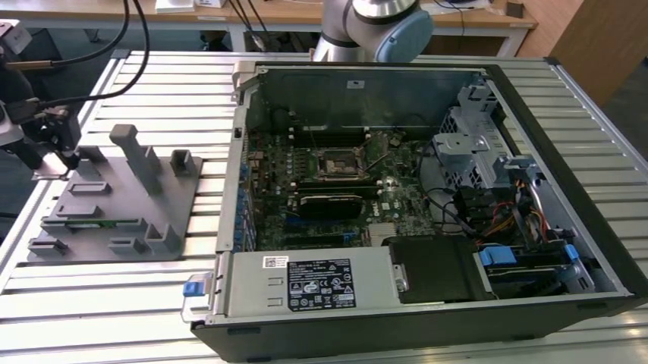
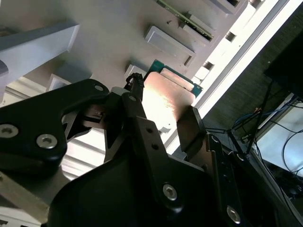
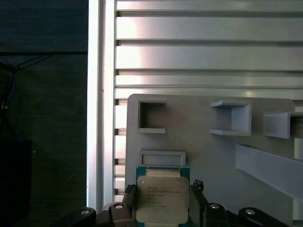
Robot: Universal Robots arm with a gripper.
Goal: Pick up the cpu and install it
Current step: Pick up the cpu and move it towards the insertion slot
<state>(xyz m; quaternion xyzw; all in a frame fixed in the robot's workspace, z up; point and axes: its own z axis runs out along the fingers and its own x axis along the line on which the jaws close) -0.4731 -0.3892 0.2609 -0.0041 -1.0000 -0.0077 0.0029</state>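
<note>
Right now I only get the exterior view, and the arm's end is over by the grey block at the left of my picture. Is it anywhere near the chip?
Observer: Yes. In the first wrist view the cpu lies right in the gripper, flanked on two sides.
Operator: What does the chip look like?
Observer: It is flat and square, with a shiny silver top and a green rim around it.
Operator: Where on the block is it?
Observer: It is close to one corner of the grey fixture, right beside a low frame, with the slatted table just past that corner.
</note>
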